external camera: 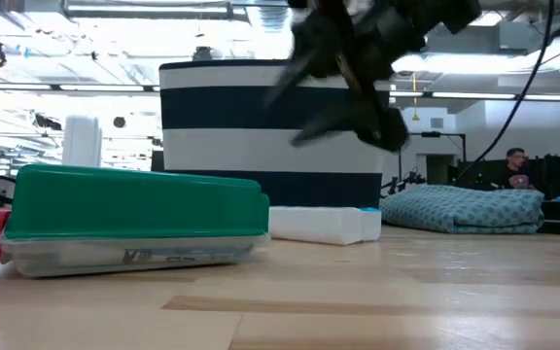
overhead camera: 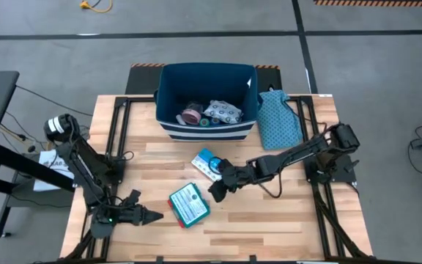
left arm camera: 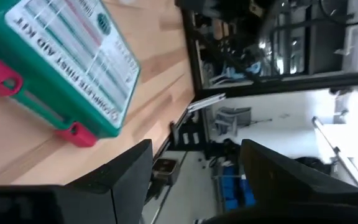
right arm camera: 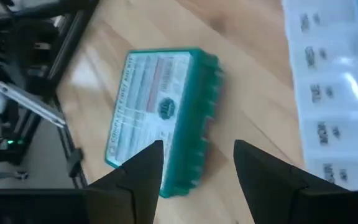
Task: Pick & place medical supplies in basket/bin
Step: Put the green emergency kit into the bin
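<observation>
Teal and rigid, the first-aid box lying flat on pale wood planks low in the middle of the high view, printed label up, red clasps on one edge, ribbed side visible from the right wrist. Just above and right of it, the light-blue and white packet, glossy, with compartment lids. Above both, at top centre, the navy bin, soft-sided with white stripes, already holding a pink roll, a patterned pouch and a tiny green roll. Right gripper poised between box and packet, jaws spread, holding nothing. Left gripper moving, low left of the box, fingers apart, empty too. Judging by the wrist view, next up the box: best to centre over its short width, drop until the fingers straddle both long sides, then squeeze squarely, since hard smooth plastic could twist or slide out of an off-centre pinch. Worth lifting clear of the packet before swinging up toward the bin
</observation>
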`<action>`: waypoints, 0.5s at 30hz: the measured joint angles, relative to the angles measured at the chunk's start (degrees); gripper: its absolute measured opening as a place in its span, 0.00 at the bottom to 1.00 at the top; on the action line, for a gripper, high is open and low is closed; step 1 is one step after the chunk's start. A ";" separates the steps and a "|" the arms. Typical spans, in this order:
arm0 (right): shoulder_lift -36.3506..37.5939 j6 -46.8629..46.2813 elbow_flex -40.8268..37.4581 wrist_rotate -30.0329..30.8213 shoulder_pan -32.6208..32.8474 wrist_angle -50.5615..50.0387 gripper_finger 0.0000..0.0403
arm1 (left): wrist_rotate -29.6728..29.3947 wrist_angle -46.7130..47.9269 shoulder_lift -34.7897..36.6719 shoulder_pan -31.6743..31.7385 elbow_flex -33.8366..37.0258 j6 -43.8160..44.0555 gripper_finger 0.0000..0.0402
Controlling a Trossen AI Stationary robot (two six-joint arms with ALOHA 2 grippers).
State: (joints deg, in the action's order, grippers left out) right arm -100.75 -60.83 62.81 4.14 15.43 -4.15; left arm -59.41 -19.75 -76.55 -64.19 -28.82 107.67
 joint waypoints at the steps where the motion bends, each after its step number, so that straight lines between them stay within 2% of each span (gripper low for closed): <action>1: -0.38 -0.94 -0.14 0.17 0.36 0.31 0.47 | 0.74 0.32 -0.27 -0.01 0.00 0.20 0.59; 7: -6.12 -5.67 0.56 -1.27 1.91 9.99 0.51 | 8.05 6.25 -0.53 -0.05 -0.01 4.32 0.59; 15: -6.36 -5.85 0.54 -0.02 2.51 11.06 0.63 | 11.69 9.57 -0.53 -0.17 -0.02 6.82 0.63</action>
State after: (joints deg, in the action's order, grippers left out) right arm -107.11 -66.67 63.35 4.12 17.93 6.92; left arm -47.72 -10.19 -77.08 -64.36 -28.84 114.48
